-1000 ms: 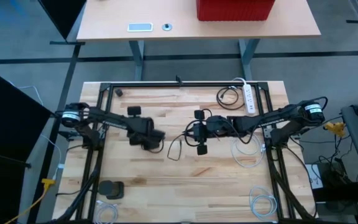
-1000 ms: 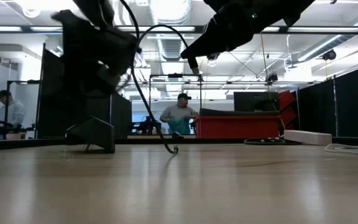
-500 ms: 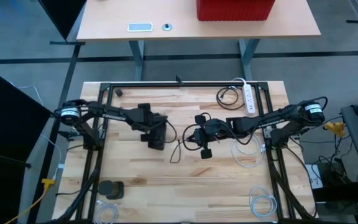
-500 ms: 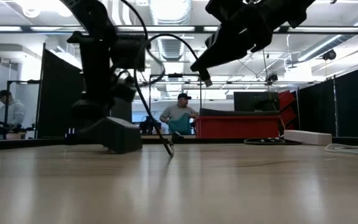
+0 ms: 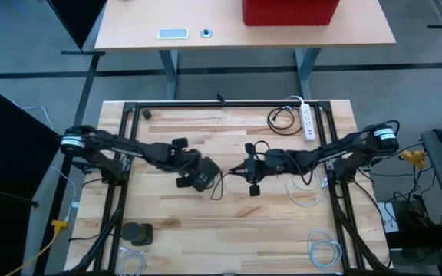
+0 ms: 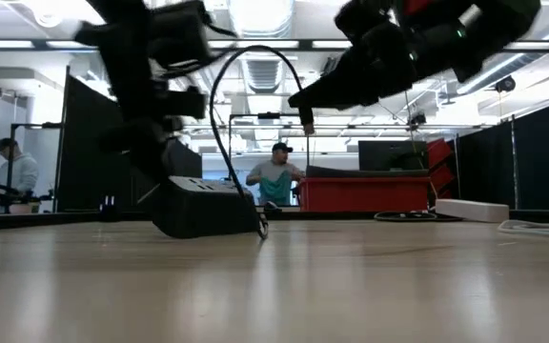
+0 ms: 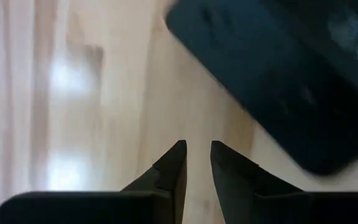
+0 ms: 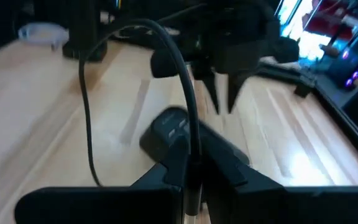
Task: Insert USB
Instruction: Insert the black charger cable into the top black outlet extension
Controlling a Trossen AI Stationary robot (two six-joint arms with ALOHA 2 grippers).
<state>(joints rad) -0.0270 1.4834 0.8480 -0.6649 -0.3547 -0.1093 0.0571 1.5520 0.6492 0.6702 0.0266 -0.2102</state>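
From above, the left gripper (image 5: 192,170) hangs over the black USB hub (image 5: 204,173) at mid-table, its fingers a narrow slit apart and holding nothing. The right gripper (image 5: 245,169), just right of the hub, is pinched on the USB cable (image 5: 219,186). Since half a second ago the left arm has swung in toward the hub.

At table height, the hub (image 6: 201,208) sits flat on the wooden table (image 6: 351,286), and the cable's plug (image 6: 306,122) hangs above and right of it, apart.

The left wrist camera shows fingertips (image 7: 178,157) nearly closed, the hub (image 7: 278,87) just ahead.

The right wrist camera shows the cable (image 8: 188,112) clamped, arching over the hub (image 8: 179,134). Open board lies all round the hub.
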